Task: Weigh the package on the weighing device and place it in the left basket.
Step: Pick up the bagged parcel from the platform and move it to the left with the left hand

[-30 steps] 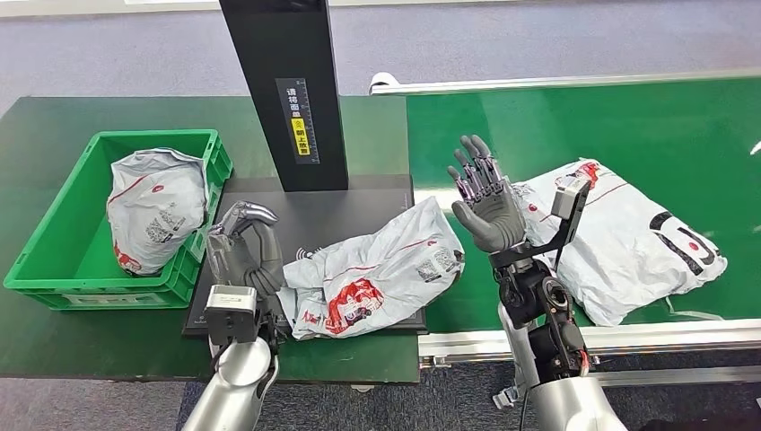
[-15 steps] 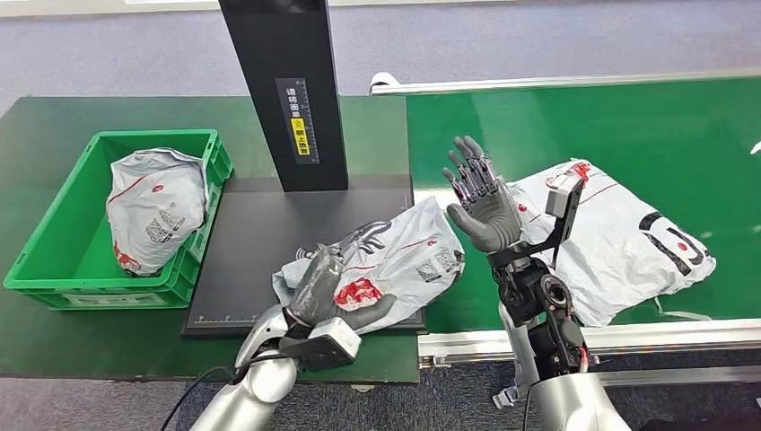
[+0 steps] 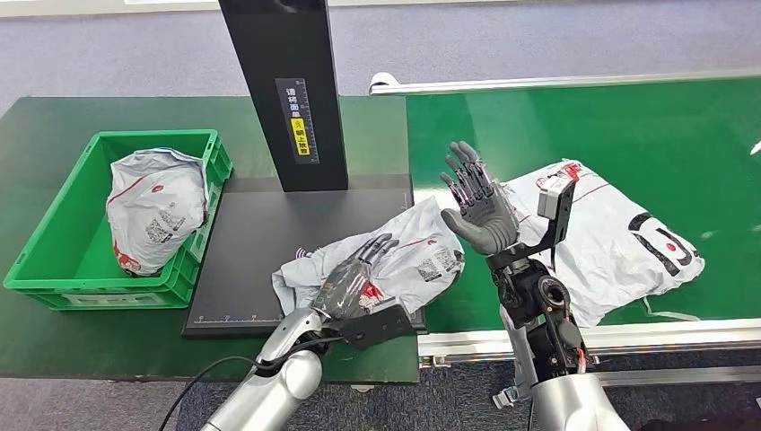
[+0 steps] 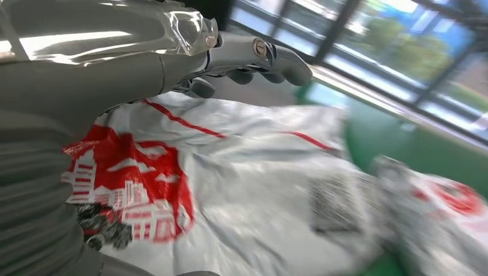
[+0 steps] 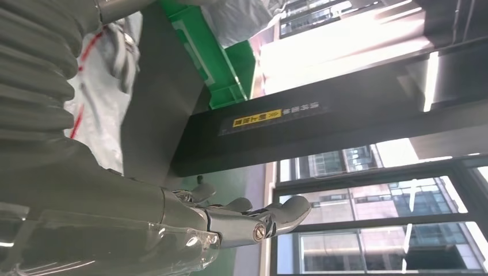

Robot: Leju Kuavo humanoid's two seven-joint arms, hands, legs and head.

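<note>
Left hand (image 3: 359,268) spread over package (image 3: 408,256), lower centre, grip unclear | right hand (image 3: 474,203) spread, empty | soft, slippery mailer: gather a fold near its edge

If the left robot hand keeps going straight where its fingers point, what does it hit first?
Probably the grey package on the black weighing platform: the left robot hand hovers just over it, fingers aimed along its top. Whether they already touch is unclear.
</note>
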